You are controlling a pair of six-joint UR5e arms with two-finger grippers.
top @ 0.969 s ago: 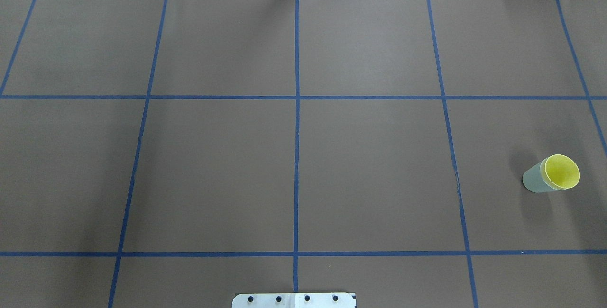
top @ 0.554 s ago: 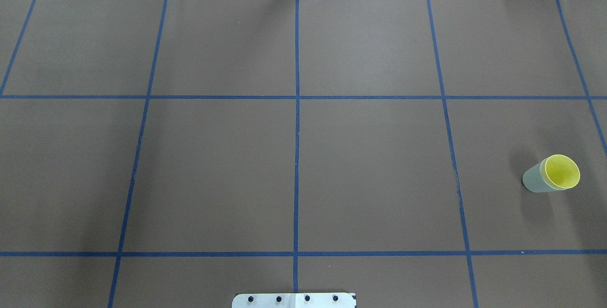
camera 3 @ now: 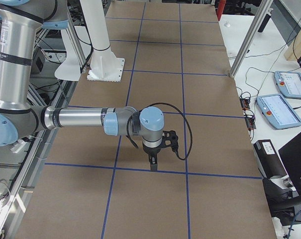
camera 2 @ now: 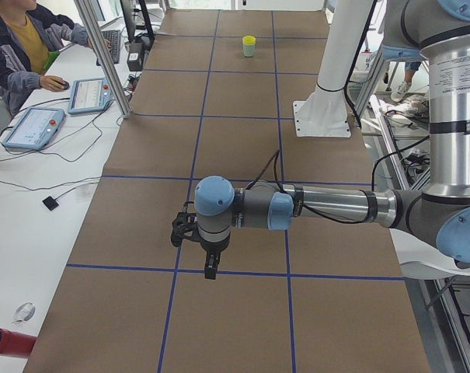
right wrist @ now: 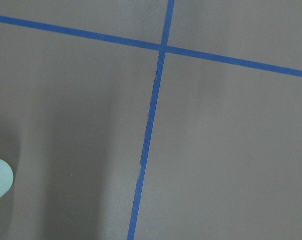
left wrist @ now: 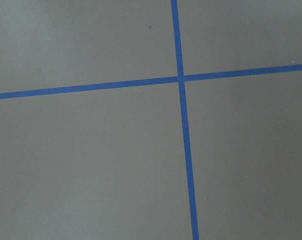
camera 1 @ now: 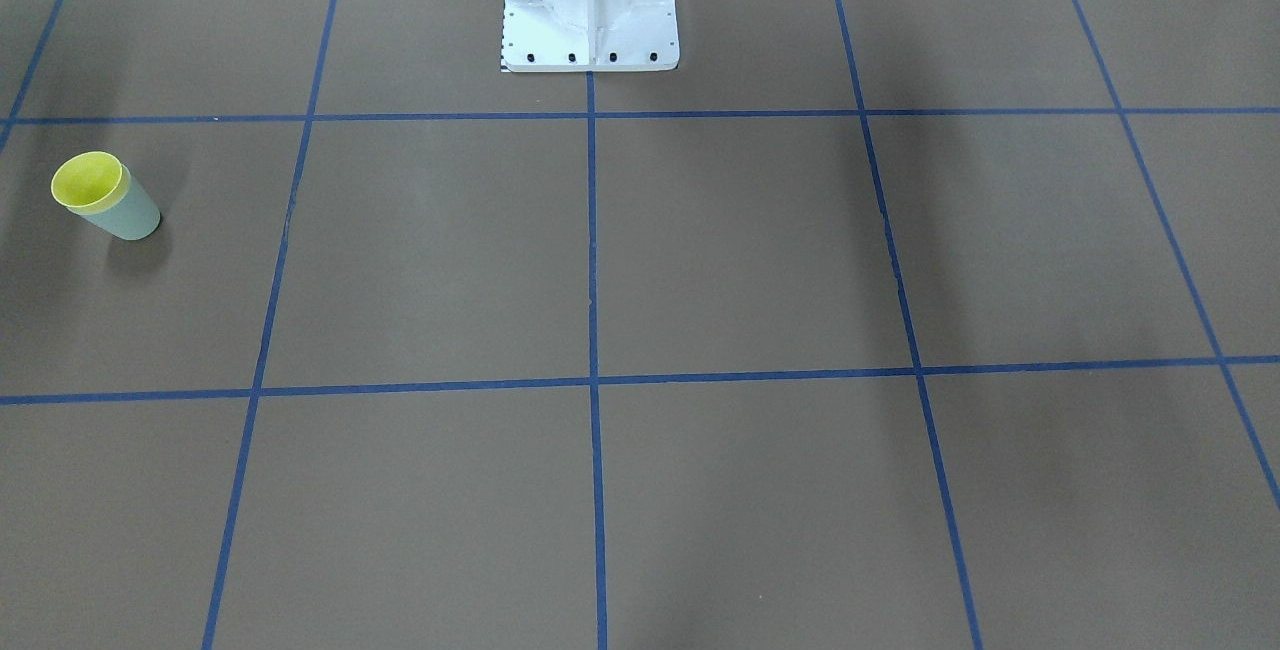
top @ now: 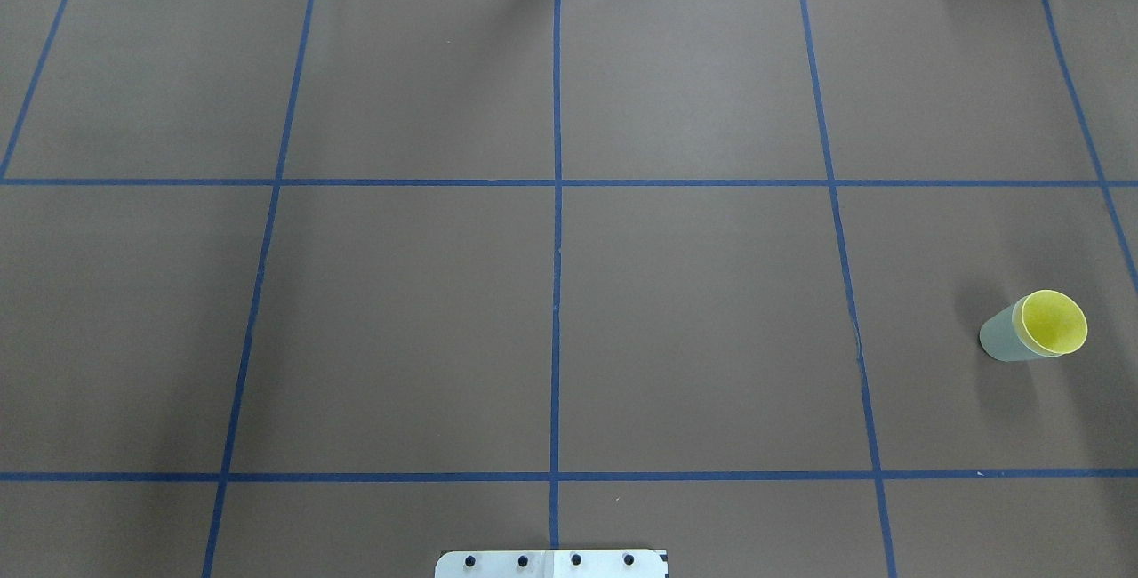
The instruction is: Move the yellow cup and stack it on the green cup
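Yellow cup (top: 1054, 322) sits nested in green cup (top: 1001, 340), approx. 3 o'clock on table (top: 693, 311). Left gripper (camera 2: 209, 260) & right gripper (camera 3: 152, 162) are well apart from the stack; open/closed: cannot tell. Risk: an arm sweep past 3 o'clock could topple the stack.

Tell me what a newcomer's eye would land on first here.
The yellow cup, nested upright in the green cup, stands near the right edge of the brown table with its blue tape grid. The left end effector and the right end effector hang over the table, pointing down.
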